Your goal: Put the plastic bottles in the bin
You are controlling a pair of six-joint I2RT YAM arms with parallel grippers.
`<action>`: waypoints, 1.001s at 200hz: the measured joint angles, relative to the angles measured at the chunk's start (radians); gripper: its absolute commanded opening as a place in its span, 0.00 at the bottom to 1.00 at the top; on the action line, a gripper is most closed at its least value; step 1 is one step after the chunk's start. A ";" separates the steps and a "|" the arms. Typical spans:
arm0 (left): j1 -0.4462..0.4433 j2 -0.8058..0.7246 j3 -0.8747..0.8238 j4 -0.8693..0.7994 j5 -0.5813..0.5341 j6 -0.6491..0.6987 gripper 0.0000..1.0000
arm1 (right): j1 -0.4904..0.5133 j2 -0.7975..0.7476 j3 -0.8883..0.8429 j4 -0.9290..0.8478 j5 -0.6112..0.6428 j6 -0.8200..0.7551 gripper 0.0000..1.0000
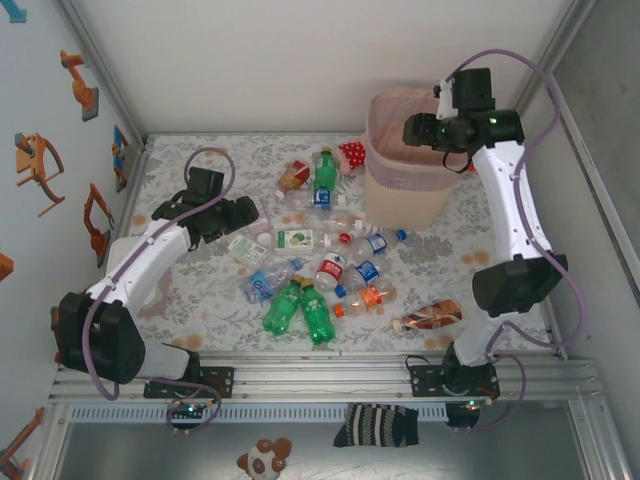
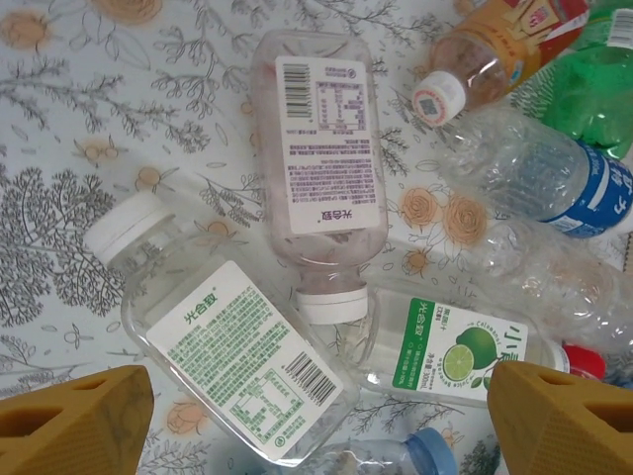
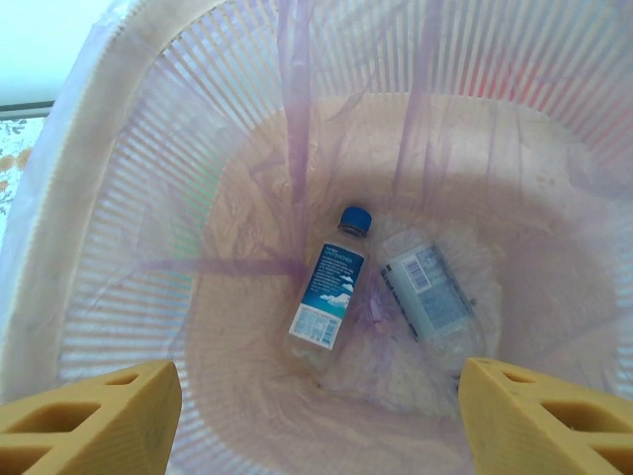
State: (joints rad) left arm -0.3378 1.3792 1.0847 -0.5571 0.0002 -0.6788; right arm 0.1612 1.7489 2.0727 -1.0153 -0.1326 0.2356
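Many plastic bottles (image 1: 320,265) lie scattered in the middle of the floral table. My left gripper (image 1: 248,213) hovers open at the left edge of the pile. Below it, between its yellow fingers (image 2: 74,426), lies a clear white-capped bottle with a green-print label (image 2: 237,356), beside another clear bottle (image 2: 321,168) and a lime-label bottle (image 2: 460,351). The pink mesh bin (image 1: 405,170) stands at the back right. My right gripper (image 1: 432,128) hangs open and empty over its rim. Two bottles rest on the bin's bottom, a blue-capped one (image 3: 331,287) and a clear one (image 3: 425,287).
A red white-dotted soft item (image 1: 352,153) lies left of the bin. A brown bottle (image 1: 428,317) lies apart near the right arm's base, and two green bottles (image 1: 300,308) lie at the front of the pile. Walls close in the table at left, back and right.
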 measured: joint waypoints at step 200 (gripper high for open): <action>0.062 0.278 -0.054 0.064 0.021 -0.448 0.82 | 0.000 -0.149 -0.114 0.002 0.019 0.000 0.73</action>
State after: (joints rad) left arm -0.2756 1.6573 1.0309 -0.4934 0.0208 -1.1267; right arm 0.1612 1.6001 1.9583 -1.0134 -0.1135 0.2356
